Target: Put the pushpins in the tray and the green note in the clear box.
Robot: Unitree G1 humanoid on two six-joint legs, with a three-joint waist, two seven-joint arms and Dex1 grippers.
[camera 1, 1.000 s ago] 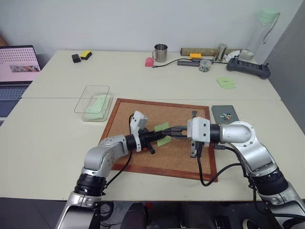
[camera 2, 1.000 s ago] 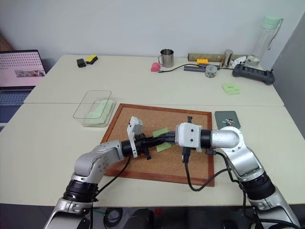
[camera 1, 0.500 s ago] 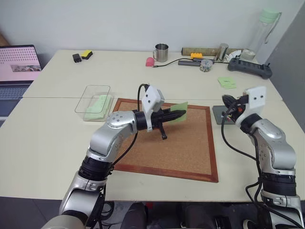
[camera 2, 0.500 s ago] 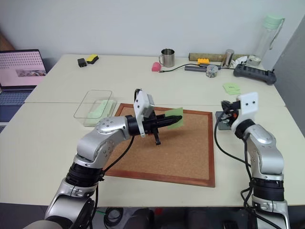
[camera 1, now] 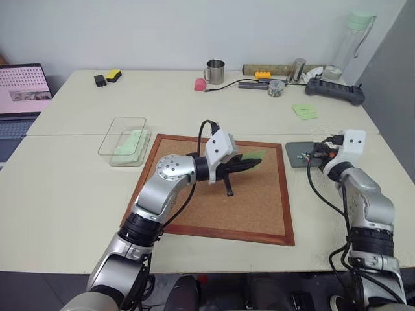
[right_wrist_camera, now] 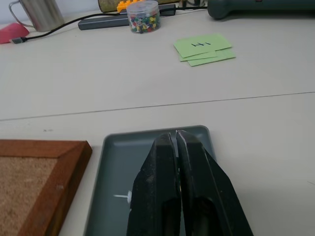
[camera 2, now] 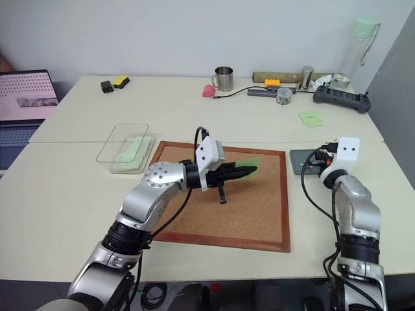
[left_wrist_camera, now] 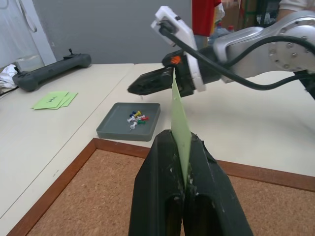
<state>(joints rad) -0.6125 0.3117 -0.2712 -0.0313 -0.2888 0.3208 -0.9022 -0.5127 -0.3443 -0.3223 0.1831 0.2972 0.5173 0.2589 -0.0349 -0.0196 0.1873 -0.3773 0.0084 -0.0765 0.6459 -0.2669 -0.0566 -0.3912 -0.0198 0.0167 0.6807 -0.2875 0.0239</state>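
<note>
meanwhile left claw [left_wrist_camera: 183, 184] clamped on green note [left_wrist_camera: 180, 128] above corkboard [camera 1: 259, 204]; right claw [right_wrist_camera: 176, 142] closed over tray [right_wrist_camera: 110, 162]; pin jar [right_wrist_camera: 143, 16] behind.

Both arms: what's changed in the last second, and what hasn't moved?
A second ago both grippers met over the corkboard at the green note. Since then the left gripper, shut on the note, has lifted it off the board. The right gripper, fingers together, has swung right to above the tray, where pushpins lie. The clear box and tray stayed put.
</note>
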